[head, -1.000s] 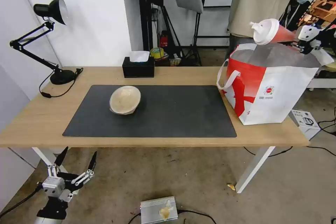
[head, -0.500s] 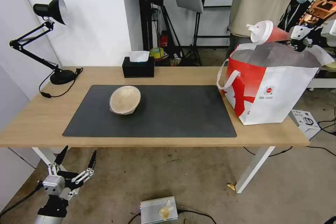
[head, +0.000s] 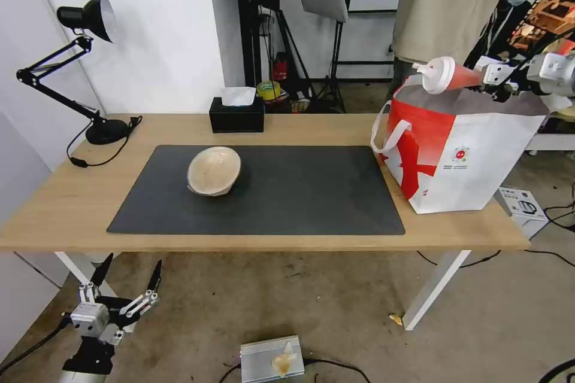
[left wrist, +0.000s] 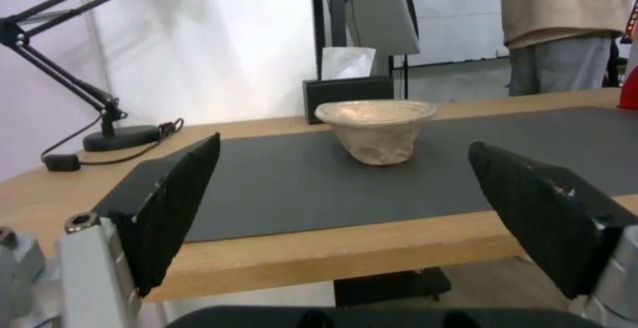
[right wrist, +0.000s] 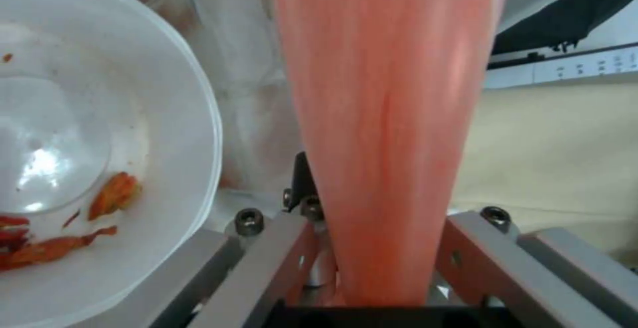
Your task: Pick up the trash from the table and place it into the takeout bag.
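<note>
Right gripper (head: 492, 76) clamped on the red cup (head: 450, 75), lying sideways over the bag (head: 464, 152) mouth, lid end toward the table's (head: 72, 203) middle. Inside the bag, white bowl (right wrist: 99, 168) beside the cup. Beige bowl (head: 214, 170) left of the bag, nearer the spread-open left gripper (head: 127, 281).

A paper bowl (head: 214, 170) sits left of centre on the mat (head: 299, 203) covering the worktop (head: 54, 203); the takeout bag (head: 467, 155) stands at the right end, a cup (head: 446, 75) lying sideways above its opening and a round bowl (right wrist: 99, 168) inside.
</note>
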Robot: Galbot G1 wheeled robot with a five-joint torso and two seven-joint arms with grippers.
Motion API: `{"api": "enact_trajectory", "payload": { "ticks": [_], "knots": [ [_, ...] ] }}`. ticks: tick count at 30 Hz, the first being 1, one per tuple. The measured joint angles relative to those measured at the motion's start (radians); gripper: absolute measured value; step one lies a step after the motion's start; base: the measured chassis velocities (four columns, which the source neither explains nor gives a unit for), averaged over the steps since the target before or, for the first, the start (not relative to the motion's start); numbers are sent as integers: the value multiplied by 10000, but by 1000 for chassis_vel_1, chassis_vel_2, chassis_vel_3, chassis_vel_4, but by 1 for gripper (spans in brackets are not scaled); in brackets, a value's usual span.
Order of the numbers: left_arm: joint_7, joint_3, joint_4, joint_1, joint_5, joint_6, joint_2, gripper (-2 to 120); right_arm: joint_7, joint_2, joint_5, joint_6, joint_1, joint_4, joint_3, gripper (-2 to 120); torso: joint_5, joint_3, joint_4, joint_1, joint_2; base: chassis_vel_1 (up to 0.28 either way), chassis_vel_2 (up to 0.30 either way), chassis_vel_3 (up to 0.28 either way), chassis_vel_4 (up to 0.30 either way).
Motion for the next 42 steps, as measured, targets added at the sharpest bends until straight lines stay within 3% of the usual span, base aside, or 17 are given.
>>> {"api": "enact_trajectory", "payload": {
  "ticks": [8,31,35,42],
  "knots": [
    [2,7,-48,4,16,1,2,100,89,-81,-30,0,-209,-7,97,7,0,1,1,0,1,0,0,0,0],
    [12,42,-503,31,34,180,8,100,394,-271,542,-405,-379,399,126,92,0,0,1,0,1,0,0,0,0],
    [13,11,-548,49,33,183,24,100,395,-346,679,-443,-330,505,98,100,0,0,1,0,1,0,0,0,0],
    [5,-3,-650,51,25,204,49,100,455,-648,1532,-871,-293,1023,100,100,0,0,1,0,2,0,0,0,0]
  ]
}}
